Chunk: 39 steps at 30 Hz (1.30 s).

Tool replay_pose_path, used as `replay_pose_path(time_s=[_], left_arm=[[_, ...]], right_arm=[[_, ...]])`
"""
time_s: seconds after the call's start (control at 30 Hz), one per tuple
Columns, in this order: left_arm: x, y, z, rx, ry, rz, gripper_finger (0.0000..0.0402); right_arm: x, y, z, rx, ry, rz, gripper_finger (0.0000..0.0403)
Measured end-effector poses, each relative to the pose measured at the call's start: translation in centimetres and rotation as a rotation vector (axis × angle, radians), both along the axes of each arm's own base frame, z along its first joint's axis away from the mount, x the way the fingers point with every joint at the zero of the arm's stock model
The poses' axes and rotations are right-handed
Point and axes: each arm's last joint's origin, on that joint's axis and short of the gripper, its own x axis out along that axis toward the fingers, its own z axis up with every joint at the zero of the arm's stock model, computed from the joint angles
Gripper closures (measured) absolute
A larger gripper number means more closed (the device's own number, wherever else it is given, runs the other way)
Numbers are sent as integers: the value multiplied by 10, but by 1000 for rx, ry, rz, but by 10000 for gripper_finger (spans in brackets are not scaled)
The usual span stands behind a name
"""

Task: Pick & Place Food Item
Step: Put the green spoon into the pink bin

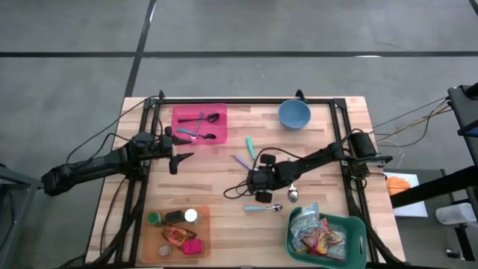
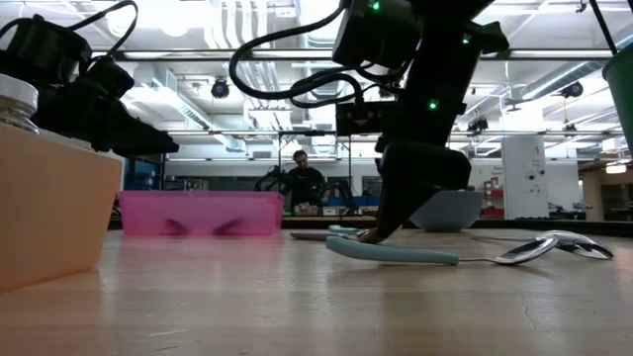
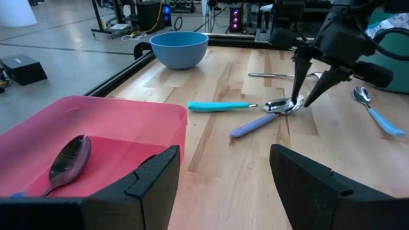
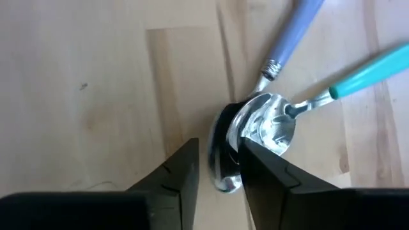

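Logged left gripper [image 1: 179, 161] parked beside pink tray [image 1: 176, 112] near desk's far-left corner, claw released and empty. Found teal spoon [image 3: 220, 106] and purple spoon [image 3: 252, 126] mid-desk, bowls overlapping. Saw right gripper [image 3: 301, 102] tipped down over those bowls, claw narrowly parted, straddling the metal, apparently not clamped. Judged spoons light, stiff, slippery at the polished bowl; better taken by a handle, one at a time. Noted food packets [image 1: 317, 239] in green basket [image 1: 351, 224] at near-right corner; judged soft, crinkly, best pinched at a sealed edge.
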Motion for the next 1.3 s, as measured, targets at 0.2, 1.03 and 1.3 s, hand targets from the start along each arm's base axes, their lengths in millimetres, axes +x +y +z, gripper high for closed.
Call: replay_pose_path(time_s=[0.2, 1.03, 1.3], left_arm=[[0, 0, 0, 0, 0, 0, 158], [0, 0, 0, 0, 0, 0, 158], [0, 0, 0, 0, 0, 0, 158]], right_arm=[[-1, 9, 0, -12, -2, 38, 296], [0, 18, 29, -70, -92, 44, 296], [5, -6, 62, 40, -284, -239, 296]])
